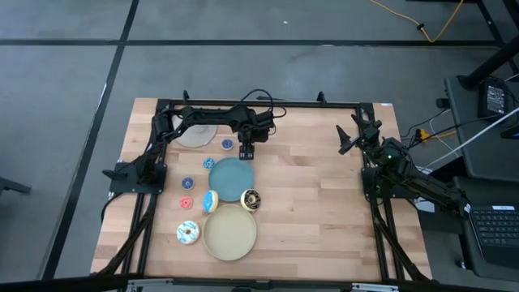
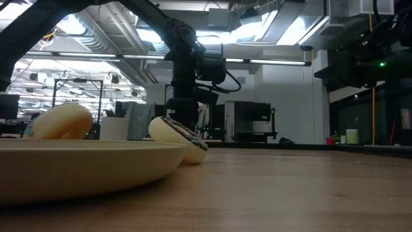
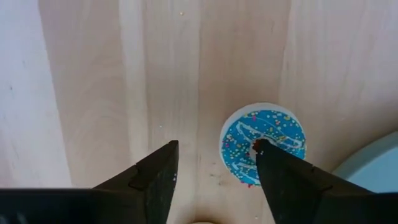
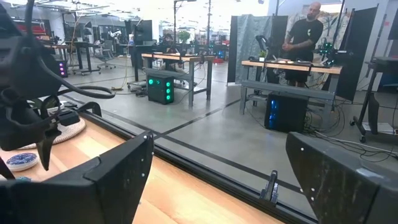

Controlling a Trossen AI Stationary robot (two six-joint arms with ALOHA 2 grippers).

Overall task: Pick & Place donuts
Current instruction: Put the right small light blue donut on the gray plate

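My left gripper (image 1: pixel 246 151) (image 3: pixel 214 152) points down, open, over the bare wood just beyond the blue plate (image 1: pixel 231 178). A small blue sprinkled donut (image 3: pixel 264 143) (image 1: pixel 226 144) lies flat on the table beside it. One fingertip (image 3: pixel 261 148) shows in front of this donut's middle; no touch shows. More donuts lie on the table: two tiny blue (image 1: pixel 209 162) (image 1: pixel 188 183), a red one (image 1: pixel 186 202), a blue-and-orange one (image 1: pixel 211 201), a chocolate one (image 1: pixel 251 199) (image 2: pixel 180 137) and a white-sprinkled one (image 1: pixel 187 234). My right gripper (image 1: pixel 349 138) (image 4: pixel 219 140) waits open near the table's right far corner.
A beige plate (image 1: pixel 229 232) (image 2: pixel 90 161) sits near the near edge, and a pale plate (image 1: pixel 195 134) lies at the far left under my left arm. The table's middle and right are bare wood. A black frame rail (image 1: pixel 259 104) runs along the far edge. A person (image 4: pixel 305 31) stands far off in the room.
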